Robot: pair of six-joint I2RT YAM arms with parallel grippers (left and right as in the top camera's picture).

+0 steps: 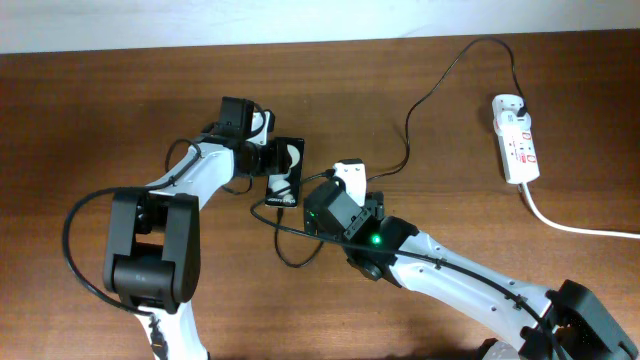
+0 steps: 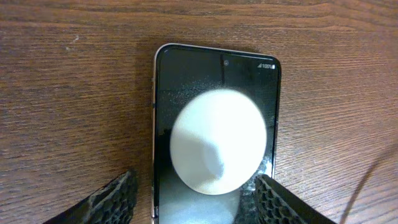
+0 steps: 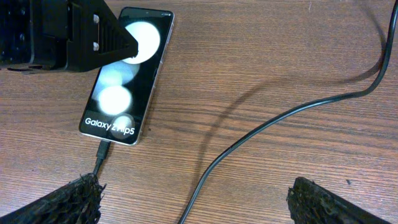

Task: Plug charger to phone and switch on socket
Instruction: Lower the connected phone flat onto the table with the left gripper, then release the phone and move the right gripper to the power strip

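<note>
Left gripper (image 2: pixel 194 180) jaws apart astride glossy black smartphone (image 2: pixel 214 74), lower end cropped; right gripper (image 3: pixel 196 183) wide, empty; white power strip (image 1: pixel 517 145) upper right, detail unreadable.

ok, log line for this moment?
charger: tip at bottom edge of phone, looks seated | left gripper: open, astride phone | right gripper: open, above charger | socket: no gripper near

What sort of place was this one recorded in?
Probably an indoor desk or lab bench: a wooden table, a white power strip with red switches, a smartphone and a black charging cable.
</note>
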